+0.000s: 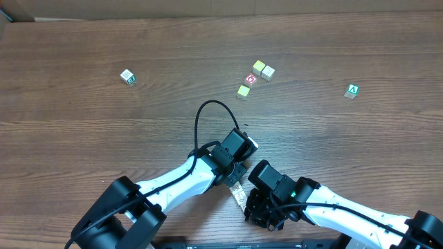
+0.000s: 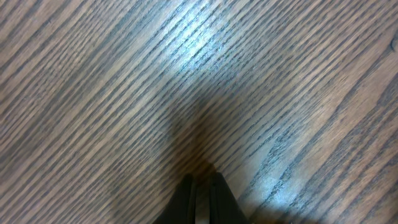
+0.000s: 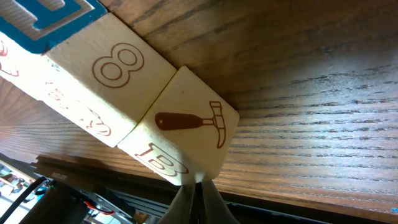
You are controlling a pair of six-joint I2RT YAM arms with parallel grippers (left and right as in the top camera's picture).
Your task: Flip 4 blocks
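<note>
Brown wood-grain desk [image 1: 83, 138] fills the room's working area, and the two arms meet low at its near edge. Between them lies a short row of pale wooden blocks [image 1: 237, 194], the ones to be turned over. The right wrist view shows them close up: a hammer block [image 3: 186, 124] with an outlined letter on its lower face, pressed side by side against an "8" block [image 3: 106, 74], and a blue raised letter beyond that. How many sit in the row I cannot tell. The right claw [image 3: 198, 190] is pressed together with nothing in it, its tip right at the hammer block's near corner; touching or a hair off, I cannot say. The left claw [image 2: 200, 180] is likewise pressed together and empty, pointing at bare wood. Far up the desk, well apart, sit a red-faced cube [image 1: 250, 79] with its neighbours, a green "A" cube [image 1: 352, 90] and a green-edged cube [image 1: 127, 77]. I would judge no flip is under way. The next move calls for the right claw to spread, straddle the hammer block across two opposite faces, then lift and roll it without dragging the "8" block along.
</note>
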